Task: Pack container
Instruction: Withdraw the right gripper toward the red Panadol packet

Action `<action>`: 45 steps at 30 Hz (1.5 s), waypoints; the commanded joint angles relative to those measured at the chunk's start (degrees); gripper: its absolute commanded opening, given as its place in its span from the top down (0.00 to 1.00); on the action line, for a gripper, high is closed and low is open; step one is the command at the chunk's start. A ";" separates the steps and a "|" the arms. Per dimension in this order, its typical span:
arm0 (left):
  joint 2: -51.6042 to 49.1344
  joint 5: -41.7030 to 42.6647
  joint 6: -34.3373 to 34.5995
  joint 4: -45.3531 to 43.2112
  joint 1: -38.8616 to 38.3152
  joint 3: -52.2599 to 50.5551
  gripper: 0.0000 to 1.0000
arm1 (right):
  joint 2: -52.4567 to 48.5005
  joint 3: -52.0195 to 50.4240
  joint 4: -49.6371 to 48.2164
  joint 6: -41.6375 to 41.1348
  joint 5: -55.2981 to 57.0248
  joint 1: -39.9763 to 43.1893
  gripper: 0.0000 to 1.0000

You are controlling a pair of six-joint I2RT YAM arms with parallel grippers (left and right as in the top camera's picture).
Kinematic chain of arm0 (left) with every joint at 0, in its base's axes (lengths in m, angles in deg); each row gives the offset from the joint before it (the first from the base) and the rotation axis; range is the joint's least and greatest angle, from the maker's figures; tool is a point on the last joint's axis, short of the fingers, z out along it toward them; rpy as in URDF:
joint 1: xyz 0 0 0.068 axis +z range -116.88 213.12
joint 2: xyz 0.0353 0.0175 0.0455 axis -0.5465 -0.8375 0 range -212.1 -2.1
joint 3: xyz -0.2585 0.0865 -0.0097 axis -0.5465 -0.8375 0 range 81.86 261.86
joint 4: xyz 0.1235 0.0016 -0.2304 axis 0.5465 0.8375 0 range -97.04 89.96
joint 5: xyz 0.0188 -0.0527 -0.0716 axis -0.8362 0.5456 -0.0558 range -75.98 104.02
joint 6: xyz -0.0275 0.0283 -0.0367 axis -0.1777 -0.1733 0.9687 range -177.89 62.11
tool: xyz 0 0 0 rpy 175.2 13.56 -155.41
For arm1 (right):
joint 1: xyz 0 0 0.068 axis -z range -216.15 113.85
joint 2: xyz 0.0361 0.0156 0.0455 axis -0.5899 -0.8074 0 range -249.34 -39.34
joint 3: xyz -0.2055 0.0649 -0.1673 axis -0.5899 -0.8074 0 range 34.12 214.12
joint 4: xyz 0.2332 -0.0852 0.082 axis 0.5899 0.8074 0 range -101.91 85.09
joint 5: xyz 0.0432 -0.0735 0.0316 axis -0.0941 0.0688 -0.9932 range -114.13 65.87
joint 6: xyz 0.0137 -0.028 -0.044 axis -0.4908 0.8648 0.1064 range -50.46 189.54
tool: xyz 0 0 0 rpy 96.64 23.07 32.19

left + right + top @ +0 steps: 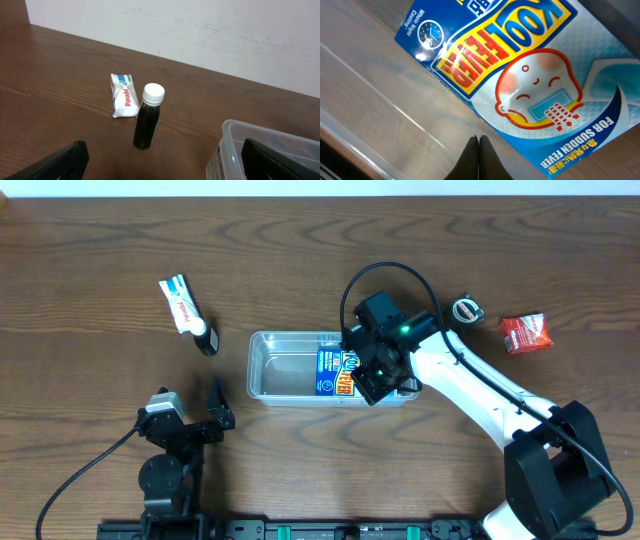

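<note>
Under right gripper (479, 148) | container (280, 376), right end | jaws closed

Overhead cam sits above the table (100, 260) and looks straight down, far enough that I get the whole top, robot's side at frame bottom. Left wrist cam is low, near the surface, facing across the wood toward a pale wall (200, 25). It's mid-range on the bottle (147, 120) and white packet (123, 95), with the container (230, 145) corner lower right. Overhead shares all three. Right wrist cam points down into the container, very close; the blue packet (520, 65) fills most of my frame. Overhead shares that too.
</note>
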 commanded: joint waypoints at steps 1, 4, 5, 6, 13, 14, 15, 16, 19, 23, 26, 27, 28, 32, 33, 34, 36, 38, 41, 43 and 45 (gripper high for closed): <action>-0.17 -0.46 -0.57 1.01 0.28 -1.70 0.02 | 0.79 -0.50 -0.81 -0.55 0.52 -0.22 0.99; -0.17 -0.46 -0.57 1.01 0.28 -1.70 0.02 | 0.81 0.17 -2.34 -0.57 0.48 -0.22 0.99; -0.17 -0.44 -0.59 1.01 0.28 -1.70 0.02 | 0.87 0.66 -2.47 -0.57 0.48 -0.20 0.99; -0.17 -0.46 -0.57 1.01 0.28 -1.70 0.02 | 0.98 1.36 -2.49 -0.57 0.50 -0.22 0.99; -0.17 -0.46 -0.57 1.01 0.28 -1.70 0.02 | 3.54 8.44 -1.57 -0.57 0.52 0.35 0.98; -0.17 -0.46 -0.57 1.01 0.28 -1.70 0.02 | 3.93 9.60 -1.46 -0.57 0.52 0.76 0.96; -0.17 -0.46 -0.57 1.01 0.28 -1.70 0.02 | 4.37 10.86 -1.44 -0.57 0.55 1.38 0.92; -0.17 -0.46 -0.59 1.01 0.28 -1.70 0.02 | 4.79 11.82 -1.44 -0.57 0.55 2.03 0.88; -0.17 -0.46 -0.57 1.01 0.28 -1.70 0.02 | 6.21 14.10 -1.46 -0.59 2.25 4.92 0.65; -0.17 -0.46 -0.57 1.01 0.28 -1.70 0.02 | 7.28 14.67 -2.67 -2.21 4.63 10.38 0.37; -0.17 -0.46 -0.57 1.01 0.28 -1.70 0.02 | 7.26 14.60 -3.72 -4.87 5.03 15.98 0.24; -0.17 -0.46 -0.57 1.01 0.28 -1.70 0.02 | 7.26 14.58 -4.04 -5.77 5.05 18.03 0.21; -0.17 -0.46 -0.57 1.01 0.28 -1.70 0.02 | 7.26 14.58 -4.28 -6.45 5.07 19.87 0.18; -0.17 -0.46 -0.57 1.01 0.28 -1.70 0.02 | 7.04 14.51 -5.66 -10.78 5.29 28.04 0.14; -0.17 -0.46 -0.57 1.01 0.28 -1.70 0.02 | 6.93 14.51 -5.75 -11.89 5.29 30.12 0.13; -0.17 -0.46 -0.57 1.01 0.28 -1.70 0.02 | 6.69 14.49 -5.75 -12.68 5.29 31.82 0.12; -0.17 -0.46 -0.57 1.01 0.28 -1.70 0.02 | 5.99 14.49 -5.70 -13.22 5.27 35.12 0.10; -0.17 -0.96 -1.09 1.03 0.31 -1.70 0.02 | 5.22 14.47 -5.57 -13.11 6.19 37.55 0.06; -0.17 -1.73 -1.79 1.05 0.28 -1.70 0.02 | 4.02 14.27 -5.14 -12.98 8.87 40.59 0.02; -0.22 -1.75 -1.81 1.07 0.24 -1.70 0.02 | 3.50 13.88 -5.05 -12.98 9.81 41.99 0.01; -0.22 -1.75 -1.81 1.07 0.24 -1.70 0.02 | 3.19 13.31 -5.14 -12.98 9.99 42.75 0.01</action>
